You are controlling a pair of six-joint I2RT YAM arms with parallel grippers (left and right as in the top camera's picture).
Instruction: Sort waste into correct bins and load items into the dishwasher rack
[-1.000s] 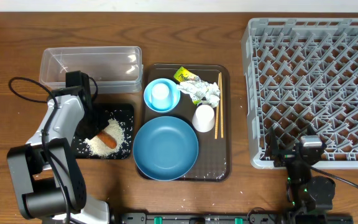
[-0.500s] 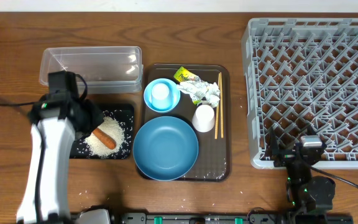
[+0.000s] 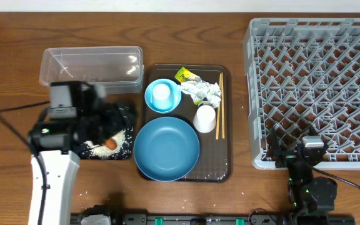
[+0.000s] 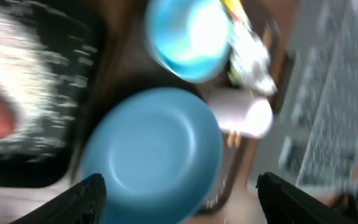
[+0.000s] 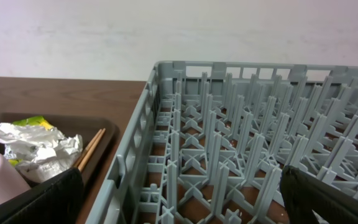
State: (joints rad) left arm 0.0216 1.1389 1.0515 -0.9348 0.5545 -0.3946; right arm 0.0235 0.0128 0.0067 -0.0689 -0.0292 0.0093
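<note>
My left gripper hovers, blurred, over the black tray, which holds white rice and the orange carrot. In the left wrist view its fingers stand wide apart with nothing gripped, and the blue plate lies below them. The plate, the light-blue bowl with a white cup in it, an upside-down white cup, the chopsticks, the crumpled paper and the yellow-green wrapper lie on the brown tray. My right gripper is open at the front edge of the grey rack.
The clear tub stands behind the black tray. A few rice grains lie on the wood by the tray's front. In the right wrist view the rack's pegs fill the space ahead, with the paper and the chopsticks to the left.
My left gripper has opened and risen from the carrot in the black tray toward the brown tray. The carrot stays on the rice. The right arm has not moved.
</note>
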